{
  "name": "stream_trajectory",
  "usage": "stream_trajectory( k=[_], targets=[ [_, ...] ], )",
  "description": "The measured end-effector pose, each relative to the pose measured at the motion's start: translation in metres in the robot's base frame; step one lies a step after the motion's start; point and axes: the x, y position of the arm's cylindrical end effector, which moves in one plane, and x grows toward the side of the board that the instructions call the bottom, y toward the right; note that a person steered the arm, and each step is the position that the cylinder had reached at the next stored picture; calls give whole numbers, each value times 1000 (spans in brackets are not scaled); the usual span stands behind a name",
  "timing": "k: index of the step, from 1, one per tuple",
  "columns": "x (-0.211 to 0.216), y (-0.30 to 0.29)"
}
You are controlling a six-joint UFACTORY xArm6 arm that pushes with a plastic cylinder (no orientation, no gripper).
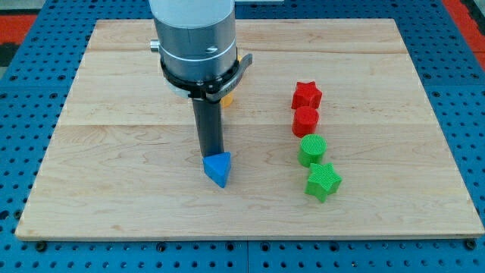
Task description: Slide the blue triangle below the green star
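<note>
The arm comes down from the view's top over the wooden board (114,189), its grey cylinder filling the upper middle; the dark rod ends in my tip (211,155), which sits right at the upper edge of the blue triangle (218,168) — touching it, as far as I can tell, though the join is hard to make out; there is no pincer here to be apart or together, only the plain rod. The blue triangle lies near the board's centre, well to the left of the green star (323,181); above the star stand a green cylinder (311,149), a red cylinder (305,120) and a red star (307,95) — a rough column; something yellow-orange (226,97) peeks from behind the arm.
</note>
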Motion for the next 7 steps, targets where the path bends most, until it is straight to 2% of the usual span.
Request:
stream_trajectory(
  k=[1, 2, 3, 4, 5, 7],
  targets=[
    [12, 18],
    [2, 10],
    [3, -34],
    [40, -31],
    [47, 14],
    [12, 28]
  ],
)
